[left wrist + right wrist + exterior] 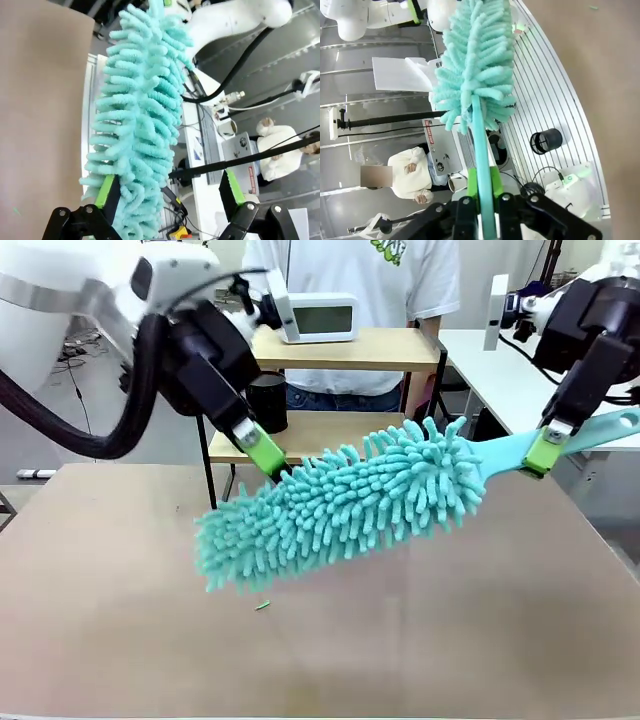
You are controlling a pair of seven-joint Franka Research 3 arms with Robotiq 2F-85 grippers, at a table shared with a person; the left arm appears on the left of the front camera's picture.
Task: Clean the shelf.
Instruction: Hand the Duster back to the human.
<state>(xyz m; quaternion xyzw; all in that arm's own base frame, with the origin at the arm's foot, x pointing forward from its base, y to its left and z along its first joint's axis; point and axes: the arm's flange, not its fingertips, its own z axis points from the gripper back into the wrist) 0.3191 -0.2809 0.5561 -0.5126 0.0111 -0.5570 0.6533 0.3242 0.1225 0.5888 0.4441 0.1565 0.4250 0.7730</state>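
As I look across the brown table (pixel 120 590), my left gripper (pixel 268 455) hangs at the left with its jaws spread wide. In its wrist view the fluffy head of the teal duster (pixel 350 505) brushes one green pad (pixel 107 192), and the other pad stands clear of it. The duster slants above the table, its head low toward the left and its handle rising to the right. Behind it, just beyond the table's far edge, stands the shelf (pixel 380 348), with a white digital clock (pixel 318 318) on the upper board and a black cup (pixel 267 402) on the lower. A person (pixel 350 270) in a white shirt stands behind the shelf. At the right, my right gripper (pixel 545 450) is pinched on the duster's flat handle — a green pad on either side of it.
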